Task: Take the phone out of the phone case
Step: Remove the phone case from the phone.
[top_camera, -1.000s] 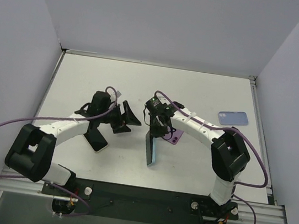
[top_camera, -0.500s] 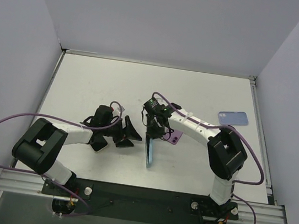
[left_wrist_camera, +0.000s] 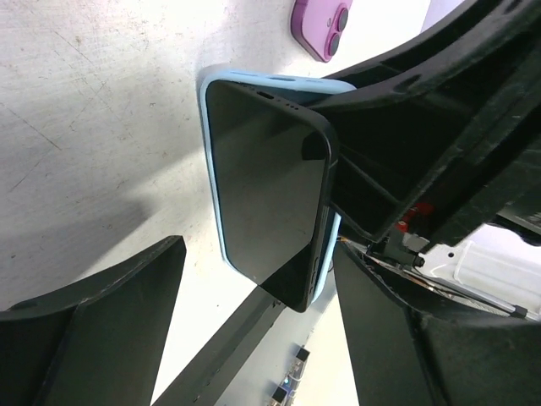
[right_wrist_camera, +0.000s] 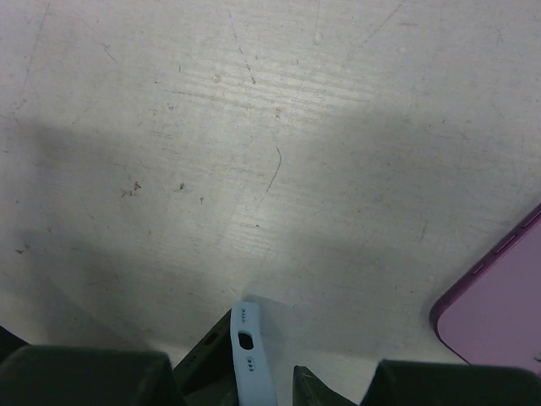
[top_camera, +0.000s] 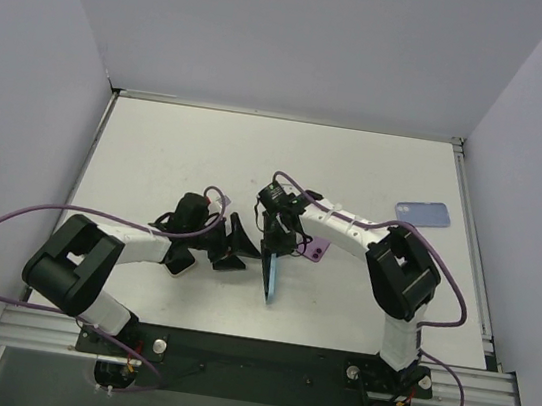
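Note:
The black phone point(left_wrist_camera: 266, 186) stands on its long edge in the light-blue phone case point(left_wrist_camera: 211, 169), and its near edge bulges out of the case. My right gripper point(top_camera: 277, 234) is shut on the top of the case point(top_camera: 271, 276) and holds it upright. The right wrist view shows the case's blue end point(right_wrist_camera: 249, 359), with the dark phone point(right_wrist_camera: 203, 372) beside it, between that gripper's point(right_wrist_camera: 237, 389) fingers. Just left of the phone, my left gripper point(top_camera: 238, 247) stands open, and the phone's lower corner lies between its point(left_wrist_camera: 254, 330) two fingers without touching them.
A purple phone point(top_camera: 317, 250) lies flat just right of the held phone, also in view as the purple phone point(left_wrist_camera: 321, 25). A blue case point(top_camera: 422, 214) rests at the back right. Another phone point(top_camera: 179, 264) lies under my left arm.
My left gripper has dropped lower and slid back toward me, beside the standing phone, and has narrowed a little. The right gripper has eased its hold slightly while keeping the case upright.

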`<state>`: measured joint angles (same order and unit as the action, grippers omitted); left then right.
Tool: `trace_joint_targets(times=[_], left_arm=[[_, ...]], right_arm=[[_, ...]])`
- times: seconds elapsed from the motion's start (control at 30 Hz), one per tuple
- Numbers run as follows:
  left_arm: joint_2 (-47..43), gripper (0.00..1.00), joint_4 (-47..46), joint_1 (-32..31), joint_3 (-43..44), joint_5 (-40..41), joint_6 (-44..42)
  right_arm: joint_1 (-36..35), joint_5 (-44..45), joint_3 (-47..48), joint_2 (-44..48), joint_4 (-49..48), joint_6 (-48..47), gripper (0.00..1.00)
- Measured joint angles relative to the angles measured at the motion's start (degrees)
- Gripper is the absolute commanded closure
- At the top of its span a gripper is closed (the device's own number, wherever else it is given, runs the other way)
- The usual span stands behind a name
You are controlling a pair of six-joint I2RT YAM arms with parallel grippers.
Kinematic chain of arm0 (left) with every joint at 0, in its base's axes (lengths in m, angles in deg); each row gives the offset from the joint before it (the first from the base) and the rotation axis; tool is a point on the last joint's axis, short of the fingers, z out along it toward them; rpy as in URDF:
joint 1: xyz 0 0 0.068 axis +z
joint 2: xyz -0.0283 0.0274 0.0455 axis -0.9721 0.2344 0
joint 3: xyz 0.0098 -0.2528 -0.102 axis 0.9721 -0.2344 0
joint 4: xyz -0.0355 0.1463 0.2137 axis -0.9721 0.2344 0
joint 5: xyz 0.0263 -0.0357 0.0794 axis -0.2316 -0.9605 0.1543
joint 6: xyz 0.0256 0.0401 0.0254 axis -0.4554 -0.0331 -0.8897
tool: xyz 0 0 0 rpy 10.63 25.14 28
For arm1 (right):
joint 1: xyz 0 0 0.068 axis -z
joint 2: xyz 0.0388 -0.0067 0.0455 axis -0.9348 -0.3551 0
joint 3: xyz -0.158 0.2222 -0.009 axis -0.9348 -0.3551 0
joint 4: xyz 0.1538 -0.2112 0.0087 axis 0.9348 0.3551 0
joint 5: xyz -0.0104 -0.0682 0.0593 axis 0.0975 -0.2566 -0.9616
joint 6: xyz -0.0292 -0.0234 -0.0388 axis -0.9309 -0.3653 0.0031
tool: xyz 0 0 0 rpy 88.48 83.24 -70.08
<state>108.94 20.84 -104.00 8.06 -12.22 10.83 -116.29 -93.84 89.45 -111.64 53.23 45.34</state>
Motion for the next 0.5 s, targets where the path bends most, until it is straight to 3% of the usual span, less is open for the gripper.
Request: trace_joint_targets(times=[0.23,0.33,0.4,0.5], left_arm=[[1.2,0.15,0.5,0.0,0.3,0.0,0.0],[2.1,0.18,0.5,0.0,0.5,-0.2,0.2],[2.4,0.18,0.3,0.0,0.6,-0.5,0.2],[2.5,0.11,0.0,-0.1,0.6,-0.7,0.2]], right_arm=[[-0.2,-0.2,-1.0,-1.7,-0.5,-0.2,0.76],[-0.2,-0.3,-1.0,-1.7,-0.5,-0.2,0.82],[-0.2,-0.5,-1.0,-1.7,-0.7,-0.2,0.91],[-0.2,-1.4,-0.9,-1.7,-1.1,-0.1,1.00]])
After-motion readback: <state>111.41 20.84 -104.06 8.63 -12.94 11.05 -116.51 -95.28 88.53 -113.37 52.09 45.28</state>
